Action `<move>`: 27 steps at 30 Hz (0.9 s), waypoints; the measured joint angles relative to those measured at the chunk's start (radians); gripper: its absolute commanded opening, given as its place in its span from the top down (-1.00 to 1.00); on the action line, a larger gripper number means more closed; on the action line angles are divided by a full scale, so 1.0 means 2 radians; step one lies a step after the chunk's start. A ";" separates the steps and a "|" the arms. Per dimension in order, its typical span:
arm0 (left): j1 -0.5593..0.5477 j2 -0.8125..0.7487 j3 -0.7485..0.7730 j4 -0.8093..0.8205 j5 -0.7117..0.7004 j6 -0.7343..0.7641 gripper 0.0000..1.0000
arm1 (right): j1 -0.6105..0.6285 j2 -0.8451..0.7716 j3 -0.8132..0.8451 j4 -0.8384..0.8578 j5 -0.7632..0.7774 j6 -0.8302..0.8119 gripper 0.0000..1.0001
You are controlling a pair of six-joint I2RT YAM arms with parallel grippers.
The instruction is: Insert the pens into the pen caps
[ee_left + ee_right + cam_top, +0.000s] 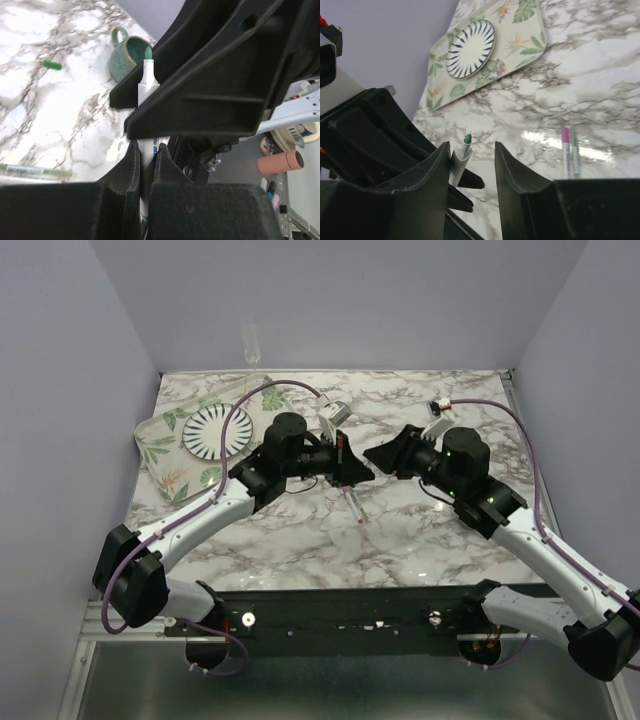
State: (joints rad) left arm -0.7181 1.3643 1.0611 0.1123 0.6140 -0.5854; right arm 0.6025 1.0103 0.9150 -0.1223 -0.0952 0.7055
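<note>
Marble table (300,540): tray (160,455) holds plate (215,430), left gripper (146,156) grips pen (148,92).

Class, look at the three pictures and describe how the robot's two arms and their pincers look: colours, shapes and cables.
Both the left arm and right arm have pale grey-white links joined by bulky black joints. A purple cable loops along each. The left pincer and right pincer are matte black, each with two tapering fingers.
</note>
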 measured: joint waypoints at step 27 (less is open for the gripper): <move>0.034 -0.148 -0.028 -0.210 -0.246 0.137 1.00 | -0.124 0.211 0.109 -0.227 0.227 -0.111 -0.28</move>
State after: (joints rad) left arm -0.6498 1.0676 1.0058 -0.3080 0.1219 -0.3107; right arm 0.3550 1.4326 1.1320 -0.5755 0.3580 0.4843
